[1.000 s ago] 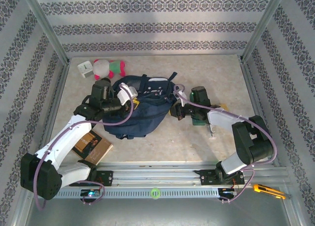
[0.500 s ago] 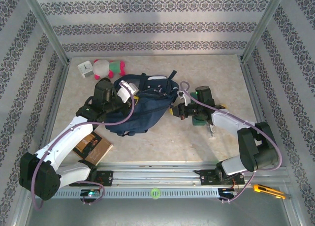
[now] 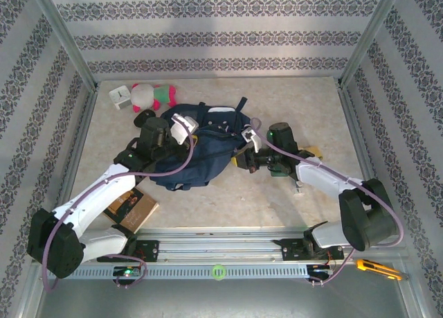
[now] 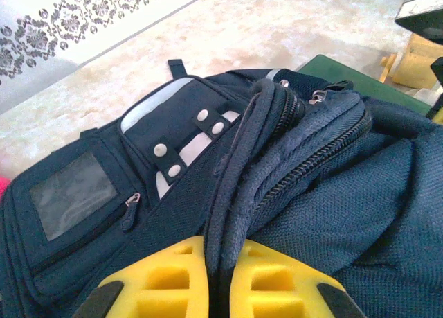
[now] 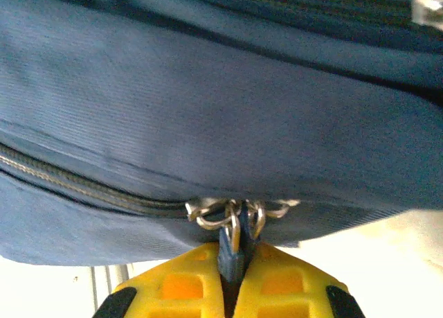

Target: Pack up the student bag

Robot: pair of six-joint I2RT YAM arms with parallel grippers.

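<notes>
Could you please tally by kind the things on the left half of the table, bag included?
Bag: 1
Plush toy: 1
White cube: 1
Book: 1
Small black object: 1
Total: 5

Overhead view: bright, even, diffuse light from above. The pale marbled surface carries only soft, short shadows beside the arms. Left wrist view: large navy blue fabric backpack sharp, left claw blurred at the bottom edge, far surface washed out. Right wrist view: soft throughout, right claw blurred, lower-right corner blown white.
</notes>
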